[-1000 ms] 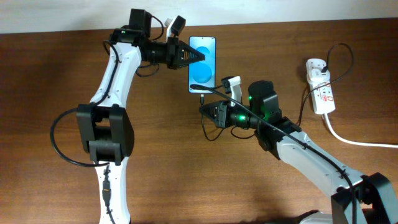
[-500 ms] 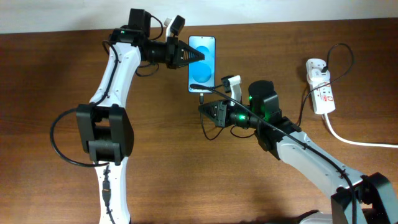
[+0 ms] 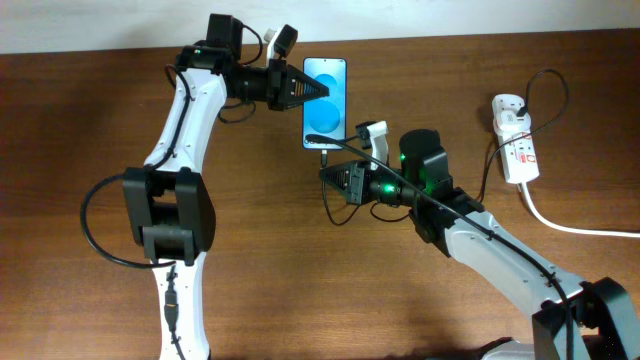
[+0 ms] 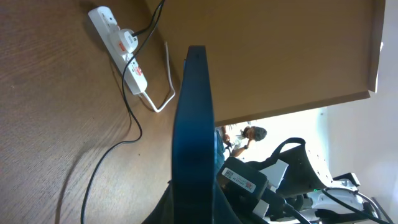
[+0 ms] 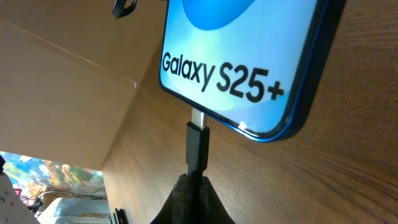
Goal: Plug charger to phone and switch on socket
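The phone (image 3: 327, 102) is held up above the table's upper middle, blue screen up; the right wrist view shows its bottom edge (image 5: 239, 81) with "Galaxy S25+". My left gripper (image 3: 312, 90) is shut on the phone's left side; the left wrist view shows the phone edge-on (image 4: 193, 124) between the fingers. My right gripper (image 3: 330, 173) is shut on the charger plug (image 5: 198, 146), whose metal tip sits in the phone's bottom port. The black charger cable (image 3: 470, 205) runs under my right arm to the white socket (image 3: 514, 138) at the far right, also in the left wrist view (image 4: 121, 46).
The socket's thick white cord (image 3: 570, 225) runs off the right edge. A light wall (image 3: 400, 18) borders the table's far side. Bare wood lies at the front and left.
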